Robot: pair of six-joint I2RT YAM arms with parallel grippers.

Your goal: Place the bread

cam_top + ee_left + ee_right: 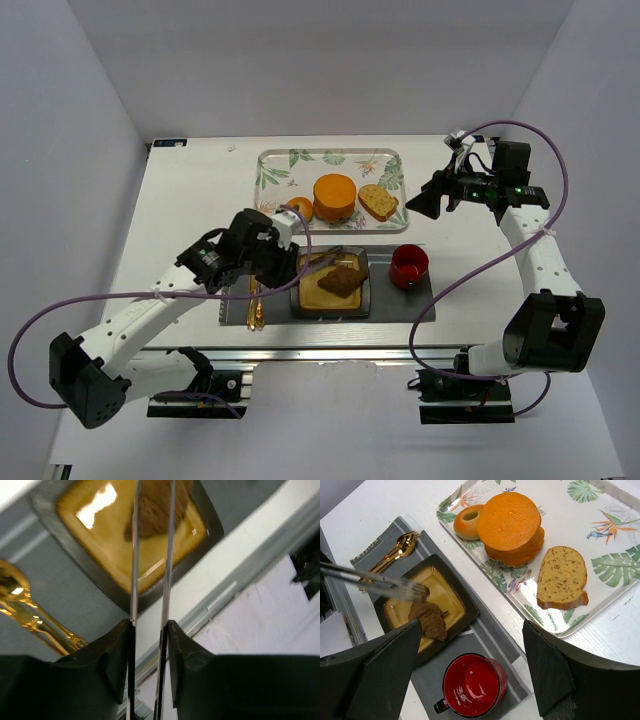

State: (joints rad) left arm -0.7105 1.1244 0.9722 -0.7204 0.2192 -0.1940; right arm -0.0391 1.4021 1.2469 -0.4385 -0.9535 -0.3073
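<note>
Bread (429, 620) lies on plate (451, 586) beside tongs (370, 577).

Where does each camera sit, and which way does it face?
Top external: overhead behind the bases, facing down at the white table; both arms.
Left wrist: along silver metal tongs toward dark brown lumpy bread; left end effector.
Right wrist: down on leaf-patterned tray; right end effector.
All share the bread on its square dark plate.

a white bench (180, 200) fills the middle of the frame. a leaf-printed tray (290, 160) lies at upper centre. a grey placemat (400, 305) lies just below it.
</note>
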